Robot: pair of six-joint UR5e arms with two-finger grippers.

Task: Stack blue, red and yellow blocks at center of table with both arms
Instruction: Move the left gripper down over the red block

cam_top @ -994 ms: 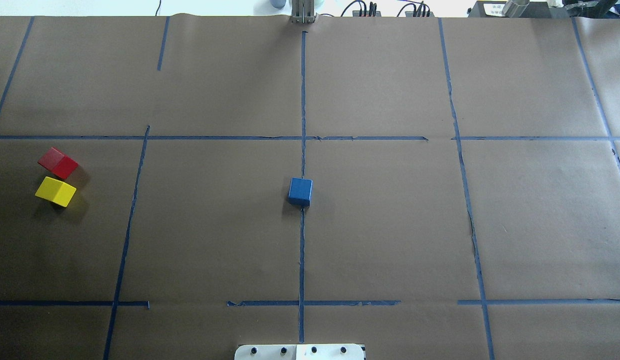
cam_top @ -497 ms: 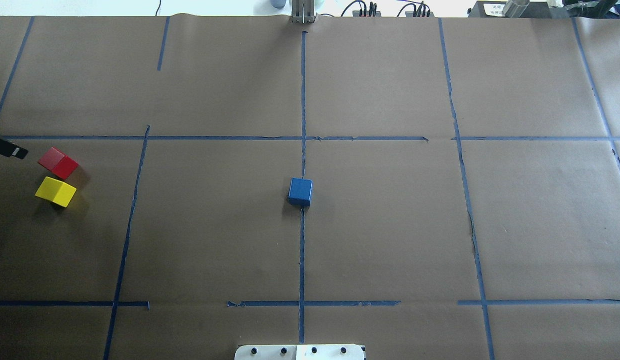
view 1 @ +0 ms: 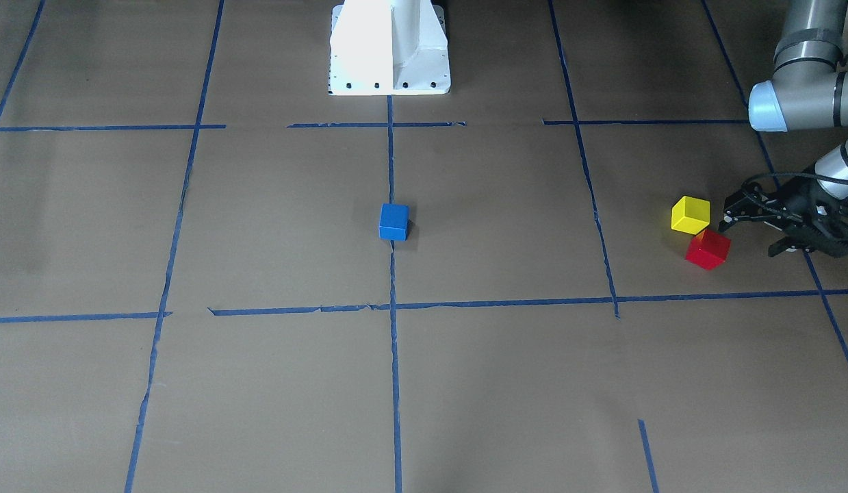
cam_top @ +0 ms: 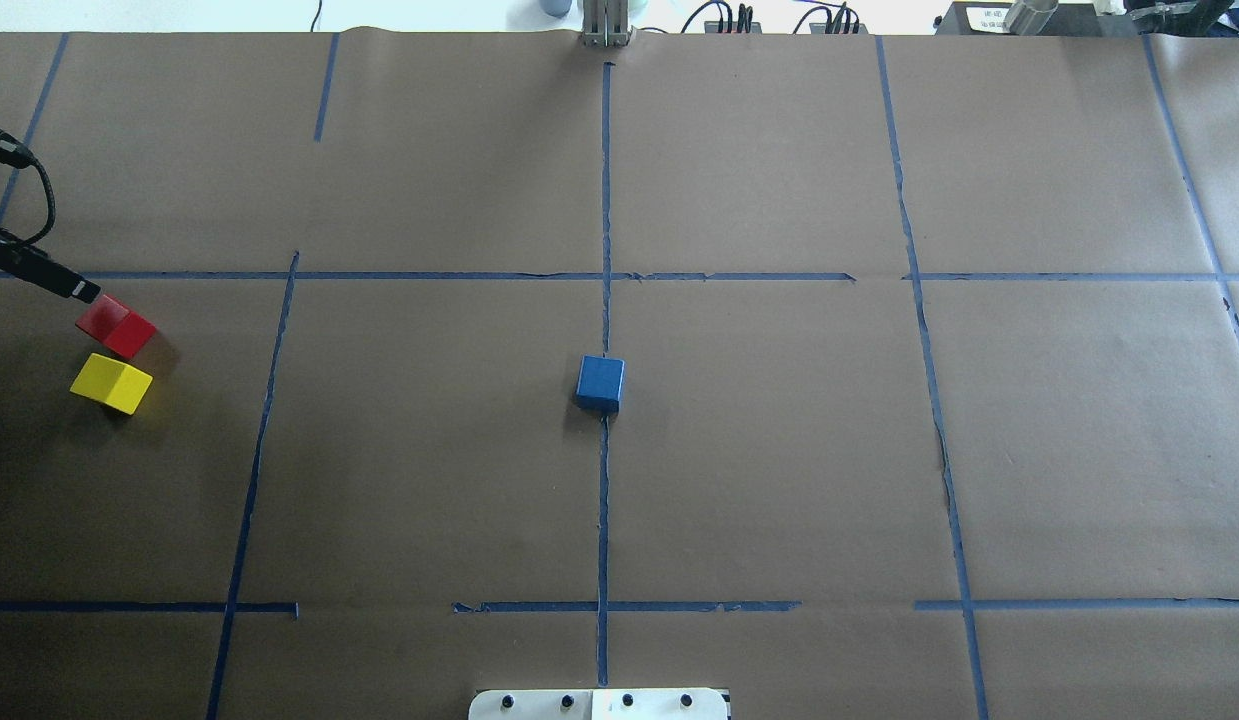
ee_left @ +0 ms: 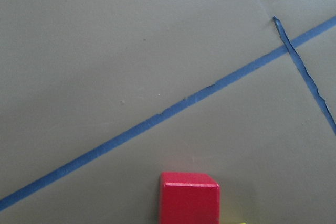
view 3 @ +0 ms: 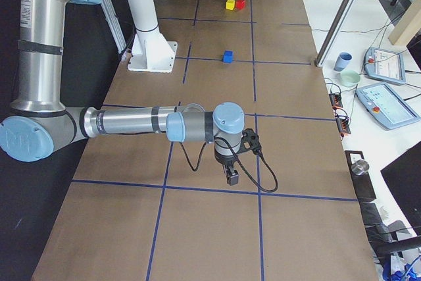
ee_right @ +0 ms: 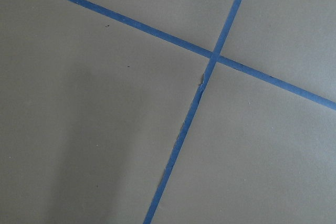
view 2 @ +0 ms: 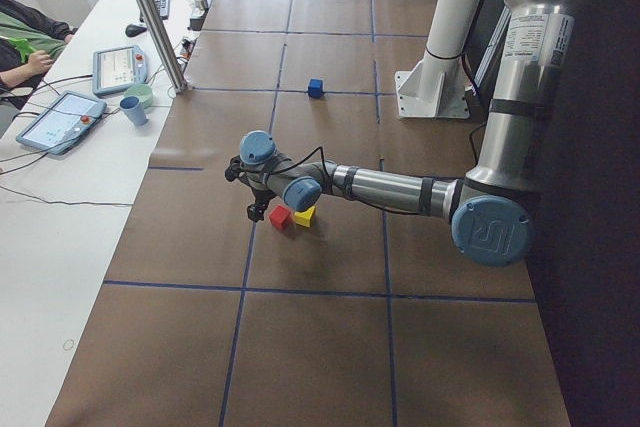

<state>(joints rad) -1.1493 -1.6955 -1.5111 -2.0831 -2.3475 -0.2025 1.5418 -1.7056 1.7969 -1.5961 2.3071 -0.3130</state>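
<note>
The blue block [cam_top: 600, 383] stands at the table's center on a tape line, also in the front-facing view [view 1: 393, 222]. The red block [cam_top: 116, 325] and the yellow block [cam_top: 111, 382] sit close together at the far left, but on the right in the front-facing view. My left gripper [view 1: 749, 237] is open and empty, low over the table just beyond the red block; one fingertip [cam_top: 84, 292] shows at the overhead view's left edge. The left wrist view shows the red block [ee_left: 189, 198] at its bottom edge. My right gripper [view 3: 231, 176] shows only in the right side view, over bare paper; it is open.
The table is covered in brown paper with a blue tape grid. The white robot base [view 1: 389, 48] stands at the robot's edge. A metal pole [view 2: 150, 17], tablets and a cup [view 2: 133, 110] are on the operators' side table.
My left gripper has come in from the overhead view's left edge and moved right toward the red block. The blocks have not moved.
</note>
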